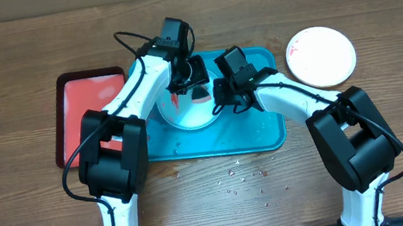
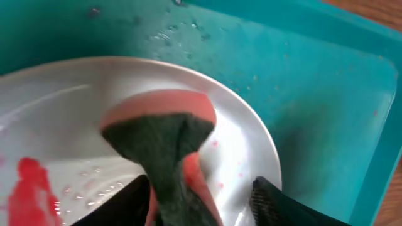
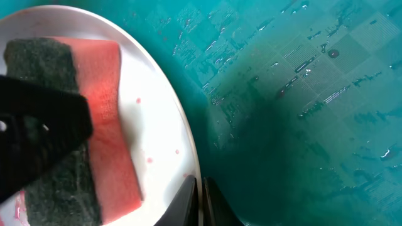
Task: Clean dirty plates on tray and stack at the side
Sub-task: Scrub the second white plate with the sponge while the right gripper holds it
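Two claws met at one white plate [image 1: 190, 113] that sat in the blue tray [image 1: 259, 133]. The left claw [image 2: 201, 204] was open around a pink and green sponge [image 2: 160, 135]. The sponge pressed on the plate just in front of its fingers. A smear of red sauce [image 2: 31, 188] marked the plate to the left of that claw. The right claw [image 3: 200, 199] was pinched tight on the plate's rim, with wet tray floor to its right. A second plate [image 1: 321, 56] with faint red marks lay on the table [image 1: 27, 214], well out past the right claw. A red tray [image 1: 86, 97] sat beyond the left claw. Some crumbs [image 1: 241, 176] lay on the table on the near side of both claws.
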`<state>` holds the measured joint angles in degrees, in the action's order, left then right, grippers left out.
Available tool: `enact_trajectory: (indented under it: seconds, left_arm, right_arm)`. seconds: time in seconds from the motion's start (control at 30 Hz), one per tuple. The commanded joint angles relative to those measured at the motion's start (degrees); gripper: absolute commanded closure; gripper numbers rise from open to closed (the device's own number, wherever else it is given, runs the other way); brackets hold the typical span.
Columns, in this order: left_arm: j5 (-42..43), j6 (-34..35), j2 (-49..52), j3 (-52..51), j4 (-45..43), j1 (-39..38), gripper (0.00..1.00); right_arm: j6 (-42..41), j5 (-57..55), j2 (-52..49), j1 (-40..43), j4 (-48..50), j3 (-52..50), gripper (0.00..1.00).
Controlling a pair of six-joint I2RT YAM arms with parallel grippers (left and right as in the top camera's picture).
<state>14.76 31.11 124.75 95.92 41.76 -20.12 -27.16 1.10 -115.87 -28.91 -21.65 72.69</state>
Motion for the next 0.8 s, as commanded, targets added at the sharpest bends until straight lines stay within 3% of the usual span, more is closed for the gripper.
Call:
enact_trajectory:
  seconds: [0.0, 0.4, 0.67, 0.77]
  left_arm:
    - [-0.13, -0.13, 0.61, -0.28, 0.02, 0.39, 0.5]
    - [-0.63, -1.55, 0.61, -0.31, 2.6, 0.22, 0.72]
    - [-7.91, -1.53, 0.61, -0.31, 5.03, 0.96, 0.96]
    - [-10.36, -1.53, 0.61, -0.31, 7.1, 2.12, 0.96]
  right_arm:
    - [0.87, -1.11, -0.2, 0.2, -0.28, 0.57, 0.96]
    - [0.87, -1.11, -0.2, 0.2, 0.09, 0.57, 0.96]
    - [0.87, -1.09, -0.2, 0.2, -0.11, 0.57, 0.96]
    - [0.87, -1.09, -0.2, 0.2, -0.31, 0.57, 0.96]
